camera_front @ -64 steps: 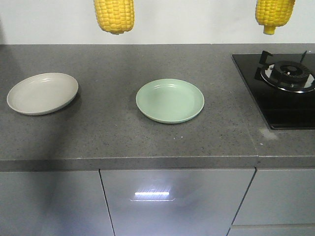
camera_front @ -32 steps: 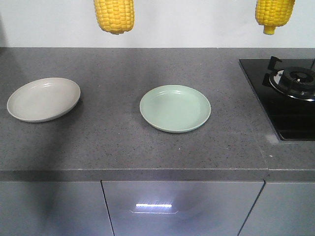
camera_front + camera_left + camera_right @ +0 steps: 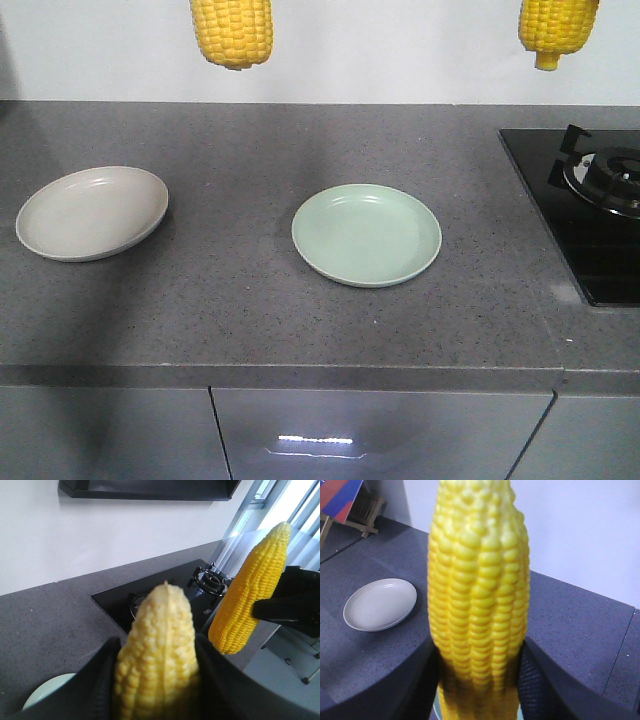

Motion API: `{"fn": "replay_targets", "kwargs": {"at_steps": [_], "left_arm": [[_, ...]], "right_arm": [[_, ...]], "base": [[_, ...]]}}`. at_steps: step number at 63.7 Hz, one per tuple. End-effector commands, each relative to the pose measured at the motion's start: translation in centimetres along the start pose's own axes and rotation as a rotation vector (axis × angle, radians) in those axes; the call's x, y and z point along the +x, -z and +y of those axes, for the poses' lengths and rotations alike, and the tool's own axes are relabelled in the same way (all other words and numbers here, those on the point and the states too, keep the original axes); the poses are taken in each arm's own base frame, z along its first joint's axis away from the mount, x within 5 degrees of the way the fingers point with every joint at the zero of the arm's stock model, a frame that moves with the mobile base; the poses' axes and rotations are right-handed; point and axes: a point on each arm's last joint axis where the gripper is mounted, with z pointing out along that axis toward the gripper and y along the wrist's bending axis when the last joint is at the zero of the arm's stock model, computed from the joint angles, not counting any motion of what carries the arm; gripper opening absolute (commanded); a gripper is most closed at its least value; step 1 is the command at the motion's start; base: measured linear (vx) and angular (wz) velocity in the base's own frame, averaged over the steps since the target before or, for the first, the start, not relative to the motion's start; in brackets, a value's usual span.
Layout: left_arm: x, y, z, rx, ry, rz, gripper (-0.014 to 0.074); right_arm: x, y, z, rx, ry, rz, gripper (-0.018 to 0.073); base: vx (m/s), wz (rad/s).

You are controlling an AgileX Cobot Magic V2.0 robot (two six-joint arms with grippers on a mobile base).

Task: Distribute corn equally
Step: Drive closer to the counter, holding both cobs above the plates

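The left gripper (image 3: 157, 680) clamps the left cob (image 3: 159, 640) and the right gripper (image 3: 479, 680) clamps the right cob (image 3: 479, 580), both held upright, long axis vertical, raised above the green plate (image 3: 366, 235): one up-left of it and nearer, one farther up-right

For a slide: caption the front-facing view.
Held aloft: left cob, right cob above empty beige plate and green plate on counter.
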Motion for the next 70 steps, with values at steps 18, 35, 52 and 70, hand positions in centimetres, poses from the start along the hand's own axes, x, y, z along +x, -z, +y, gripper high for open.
{"fn": "replay_targets", "kwargs": {"at_steps": [18,35,52,70], "left_arm": [[-0.86,2.11,-2.07,0.045,-0.026,-0.082,-0.0006],[-0.86,2.11,-2.07,0.045,-0.026,-0.082,-0.0006],[-0.86,2.11,-2.07,0.045,-0.026,-0.082,-0.0006],[-0.86,2.11,-2.07,0.045,-0.026,-0.082,-0.0006]], "right_arm": [[-1.42,1.77,0.99,0.015,0.025,-0.112,-0.0006],[-1.42,1.77,0.99,0.015,0.025,-0.112,-0.0006],[-1.42,1.77,0.99,0.015,0.025,-0.112,-0.0006],[-1.42,1.77,0.99,0.015,0.025,-0.112,-0.0006]], "base": [[0.06,0.02],[0.06,0.00],[0.06,-0.01],[0.06,0.00]]}}
